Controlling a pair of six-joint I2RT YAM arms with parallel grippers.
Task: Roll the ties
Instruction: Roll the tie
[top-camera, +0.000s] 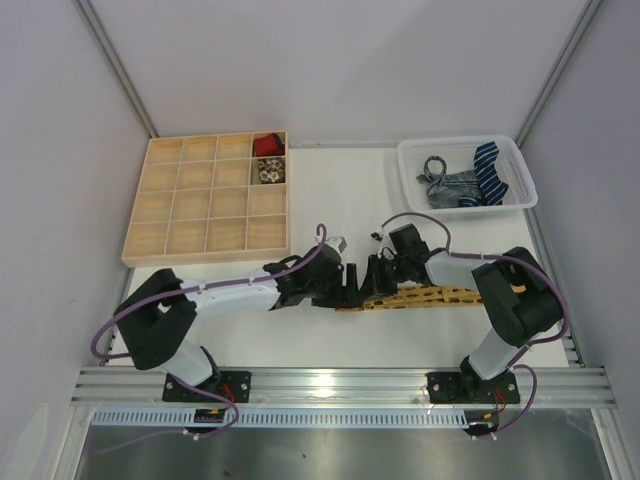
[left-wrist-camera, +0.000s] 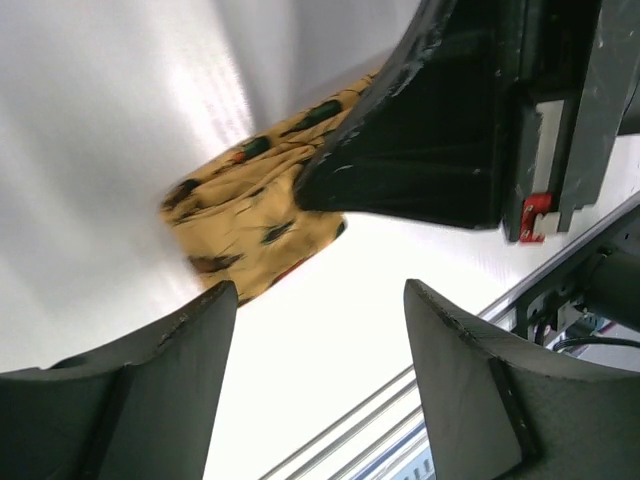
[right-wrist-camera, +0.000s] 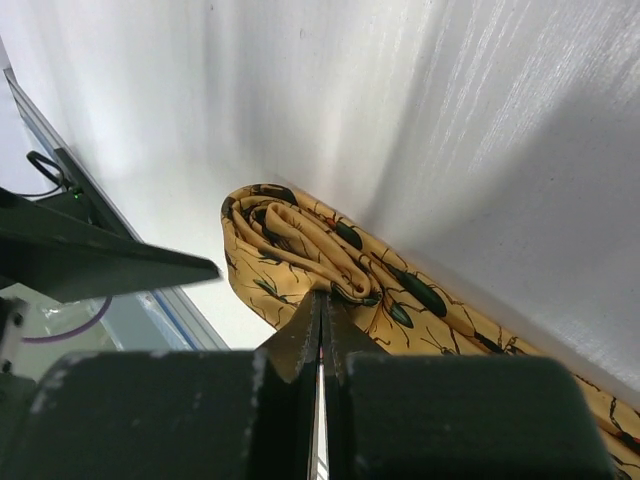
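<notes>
A mustard-yellow tie (top-camera: 430, 296) with dark spots lies flat on the white table, its left end partly rolled. My right gripper (top-camera: 380, 278) is shut, pinching a fold of that rolled end; the right wrist view shows its jaws (right-wrist-camera: 322, 293) closed on the yellow fabric (right-wrist-camera: 300, 250). My left gripper (top-camera: 350, 292) is open and empty just left of the roll. In the left wrist view its jaws (left-wrist-camera: 318, 285) stand wide apart, with the roll (left-wrist-camera: 240, 215) just beyond and the right gripper's finger (left-wrist-camera: 420, 150) on it.
A wooden compartment box (top-camera: 180, 215) stands at the back left, holding a rolled red tie (top-camera: 267, 146) and a pale patterned roll (top-camera: 268, 171). A white basket (top-camera: 415, 160) at the back right holds a grey tie (top-camera: 445, 185) and a navy striped tie (top-camera: 490, 170).
</notes>
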